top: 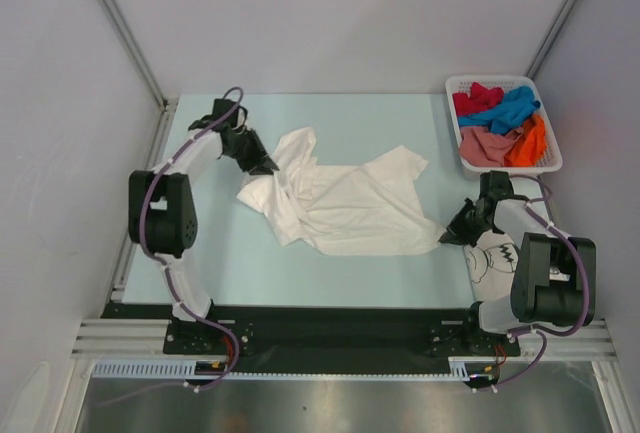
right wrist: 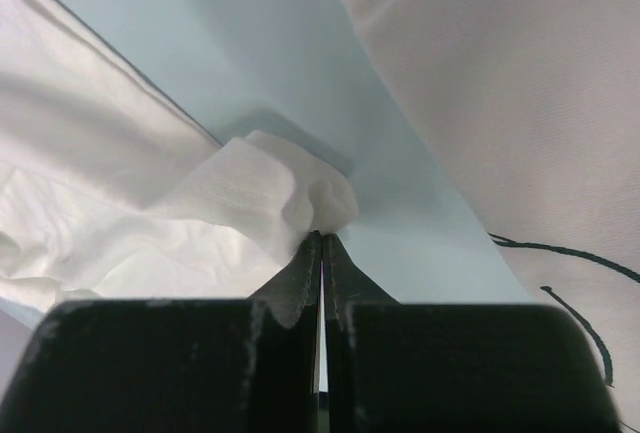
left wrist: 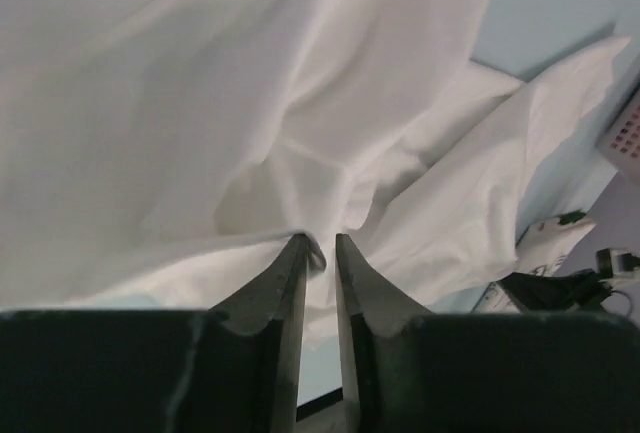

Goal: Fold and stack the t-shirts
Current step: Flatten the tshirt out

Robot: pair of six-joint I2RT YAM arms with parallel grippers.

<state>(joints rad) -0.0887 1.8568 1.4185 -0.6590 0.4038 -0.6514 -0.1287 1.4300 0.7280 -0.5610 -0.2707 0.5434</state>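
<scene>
Pale blue table (top: 350,118), and honestly this is barely started: white shirt (top: 345,208) lies crumpled mid-table, right gripper (top: 447,238) pinching its corner, left gripper (top: 268,166) a sliver apart at its far edge. Printed shirt (top: 492,258) lies nearby, other shirts (top: 510,110) sit in the basket (top: 492,79).

No readable txt or nos. — printed shirt (top: 492,258) shows line art only, apparently.
</scene>
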